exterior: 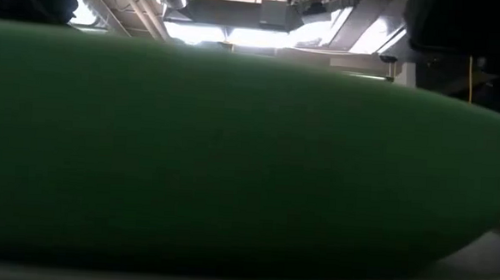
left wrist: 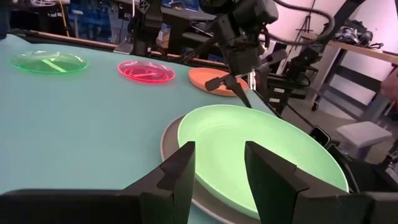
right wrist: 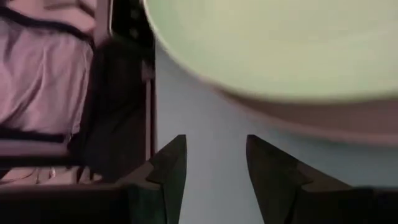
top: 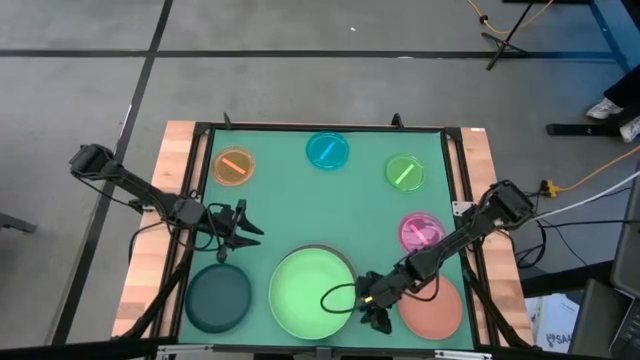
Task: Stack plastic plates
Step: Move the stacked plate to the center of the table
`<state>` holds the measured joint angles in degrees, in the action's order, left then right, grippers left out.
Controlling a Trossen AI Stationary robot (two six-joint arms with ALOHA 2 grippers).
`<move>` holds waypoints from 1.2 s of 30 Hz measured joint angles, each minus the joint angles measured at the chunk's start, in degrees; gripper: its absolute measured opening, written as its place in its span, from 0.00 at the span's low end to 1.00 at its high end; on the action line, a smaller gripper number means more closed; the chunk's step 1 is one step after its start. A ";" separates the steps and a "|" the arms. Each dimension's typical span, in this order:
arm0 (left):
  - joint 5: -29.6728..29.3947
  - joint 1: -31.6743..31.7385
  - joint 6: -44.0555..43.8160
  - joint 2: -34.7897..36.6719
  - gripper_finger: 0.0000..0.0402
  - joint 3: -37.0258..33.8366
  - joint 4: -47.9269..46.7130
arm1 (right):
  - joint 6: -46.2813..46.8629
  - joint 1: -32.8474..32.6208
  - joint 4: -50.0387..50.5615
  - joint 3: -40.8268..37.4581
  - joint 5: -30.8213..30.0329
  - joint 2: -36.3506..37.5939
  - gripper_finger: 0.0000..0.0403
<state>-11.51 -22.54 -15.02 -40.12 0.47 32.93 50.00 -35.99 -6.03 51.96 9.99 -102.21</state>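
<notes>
Right gripper (top: 372, 312) open, empty — low by rim of light green plate (top: 312, 292), already sitting on grey-white plate (left wrist: 169, 140). Salmon plate (top: 433, 308) just beside on other side. Could bump big stack, slide it off centre. Left gripper (top: 240, 228) open, empty, hanging above dark green plate (top: 219, 297). Could grab crooked — thin rim slips out.

Open mat (top: 300, 215) mid-table; right arm (top: 450, 240) crosses above pink plate (top: 418, 232).
</notes>
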 joint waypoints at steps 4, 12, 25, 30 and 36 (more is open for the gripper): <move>-0.04 -0.01 0.09 0.00 0.33 0.00 -0.05 | 1.87 -0.11 -1.99 -0.04 0.66 -0.04 0.38; -1.04 -0.01 0.13 0.00 0.33 0.00 -0.90 | -0.33 -0.04 -14.59 0.00 0.38 -6.66 0.38; -1.31 0.02 0.13 0.00 0.33 0.00 -0.87 | -4.01 1.68 -15.99 0.00 -1.47 -7.87 0.38; -1.36 -0.01 0.13 0.00 0.33 0.00 -0.86 | -4.71 5.34 -15.41 0.00 -0.33 -7.87 0.38; -3.84 0.02 -0.81 0.00 0.33 0.01 -1.05 | -8.11 10.27 -11.38 0.00 1.64 -7.87 0.38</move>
<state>-15.35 -22.52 -15.83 -40.12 0.48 31.88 41.89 -25.71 -17.41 51.96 11.63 -110.08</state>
